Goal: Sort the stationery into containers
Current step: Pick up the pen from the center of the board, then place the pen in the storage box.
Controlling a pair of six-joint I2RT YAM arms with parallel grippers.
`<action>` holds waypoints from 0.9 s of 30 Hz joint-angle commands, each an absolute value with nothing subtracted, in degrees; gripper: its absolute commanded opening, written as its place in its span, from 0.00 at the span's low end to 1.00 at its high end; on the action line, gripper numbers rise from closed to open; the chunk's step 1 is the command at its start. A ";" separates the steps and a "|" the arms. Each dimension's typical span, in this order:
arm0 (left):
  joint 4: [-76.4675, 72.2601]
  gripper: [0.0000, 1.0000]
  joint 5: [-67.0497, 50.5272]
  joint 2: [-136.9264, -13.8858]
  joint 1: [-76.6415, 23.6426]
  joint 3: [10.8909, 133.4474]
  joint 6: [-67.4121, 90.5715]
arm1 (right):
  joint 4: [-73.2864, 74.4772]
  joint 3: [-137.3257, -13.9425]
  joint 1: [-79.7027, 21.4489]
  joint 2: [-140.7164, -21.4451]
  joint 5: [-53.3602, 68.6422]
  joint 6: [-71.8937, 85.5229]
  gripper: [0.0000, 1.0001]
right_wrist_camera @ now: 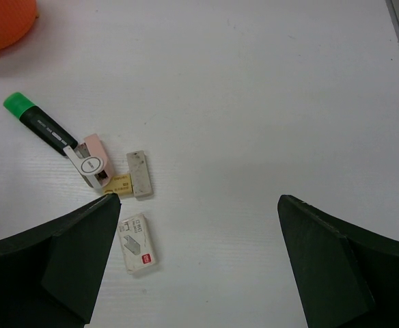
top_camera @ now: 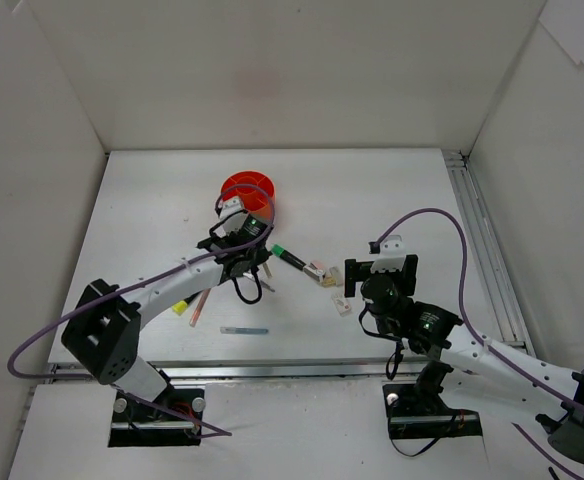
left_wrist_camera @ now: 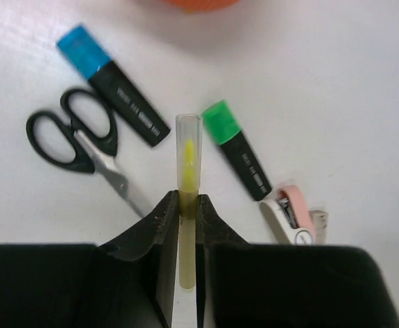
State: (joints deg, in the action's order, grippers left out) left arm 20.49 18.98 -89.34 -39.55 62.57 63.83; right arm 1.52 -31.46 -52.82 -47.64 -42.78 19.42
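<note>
My left gripper is shut on a thin yellow pen with a clear cap and holds it above the table. Below it lie a blue highlighter, black-handled scissors and a green highlighter. The orange organiser stands just beyond the left gripper. My right gripper is open and empty. A small white staple box lies by its left finger. A pink and white mini stapler, a grey eraser and a beige eraser lie ahead to the left.
A blue pen, a pink pen and a yellow highlighter lie near the front edge under the left arm. White walls enclose the table. A metal rail runs along the right side.
</note>
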 commanded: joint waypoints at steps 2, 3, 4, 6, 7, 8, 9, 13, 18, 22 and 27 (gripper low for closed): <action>6.88 0.00 26.44 -82.89 -39.46 64.78 50.37 | -1.32 -31.55 -52.65 -47.64 -45.44 19.08 0.98; 5.46 0.00 29.24 -82.18 -39.46 64.78 48.97 | -1.58 -31.47 -52.73 -47.81 -45.53 18.90 0.98; 4.41 0.00 30.92 -81.92 -38.85 64.95 47.74 | -1.67 -31.46 -52.56 -47.90 -45.70 18.72 0.98; 1.85 0.00 34.26 -81.56 -37.27 66.00 46.85 | -1.93 -31.46 -52.65 -48.25 -46.14 18.37 0.98; 1.24 0.00 35.15 -82.26 -36.66 66.79 46.58 | -2.02 -31.38 -52.73 -48.34 -46.58 18.28 0.98; 1.40 0.00 35.59 -82.87 -35.43 68.89 46.67 | -2.20 -31.46 -52.65 -48.60 -46.84 18.19 0.98; 2.19 0.00 37.25 -83.84 -34.81 70.21 47.37 | -2.11 -31.46 -52.73 -49.04 -47.28 18.11 0.98; 10.42 0.00 43.58 -90.68 -33.57 80.38 52.45 | -2.20 -31.73 -52.73 -50.36 -48.42 17.84 0.98; 15.64 0.00 48.68 -96.50 -31.64 87.79 60.46 | -2.29 -32.17 -52.47 -52.20 -49.83 17.14 0.98; 14.94 0.00 49.40 -100.54 -30.59 91.83 59.77 | -2.29 -32.52 -52.47 -53.17 -49.92 16.79 0.98; 15.64 0.00 50.89 -102.83 -29.97 92.37 61.87 | -2.46 -32.43 -52.29 -53.26 -50.53 17.14 0.98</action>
State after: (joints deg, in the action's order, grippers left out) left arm 15.49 47.22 -104.29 -30.44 88.99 59.40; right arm 0.58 -31.35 -52.80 -53.15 -46.52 16.60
